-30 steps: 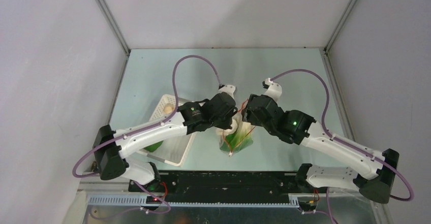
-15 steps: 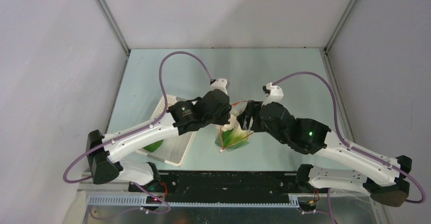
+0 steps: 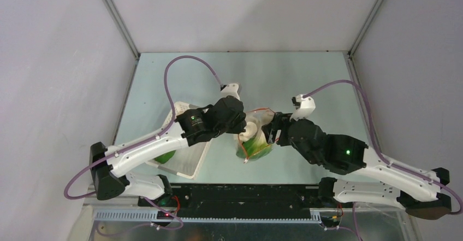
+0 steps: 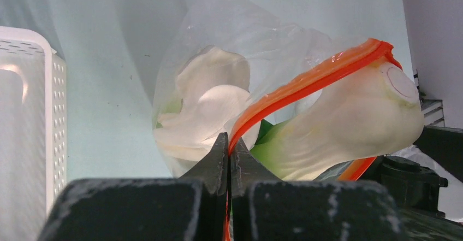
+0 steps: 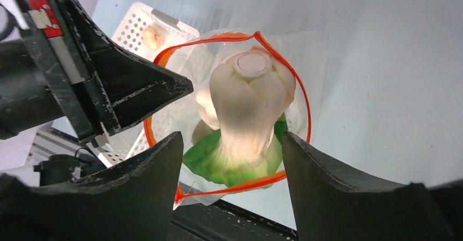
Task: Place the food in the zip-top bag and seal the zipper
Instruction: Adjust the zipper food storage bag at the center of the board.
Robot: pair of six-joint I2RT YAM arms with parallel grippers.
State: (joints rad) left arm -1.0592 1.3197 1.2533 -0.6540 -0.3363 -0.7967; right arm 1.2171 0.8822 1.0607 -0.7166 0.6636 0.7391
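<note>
The zip-top bag (image 3: 254, 142) stands mid-table with its mouth open. Its red-orange zipper (image 5: 299, 96) forms a ring around the opening. A bok choy (image 5: 245, 110) sits inside, white stalk end up and green leaves down. A lumpy white piece (image 4: 210, 104) lies beside it in the bag. My left gripper (image 4: 229, 143) is shut on the zipper (image 4: 306, 81) at the bag's left rim. My right gripper (image 5: 232, 137) is open just right of the bag mouth, its fingers apart from the bok choy and holding nothing.
A white perforated basket (image 3: 185, 163) lies left of the bag under my left arm, with a green vegetable (image 3: 162, 157) in it. A small pale mushroom (image 5: 153, 35) rests in the basket (image 5: 131, 28). The black base rail (image 3: 245, 193) runs along the near table edge.
My right gripper opened, let go of the bok choy and drew back to the right. My left gripper closed fully on the zipper edge. The bok choy now rests in the bag.
</note>
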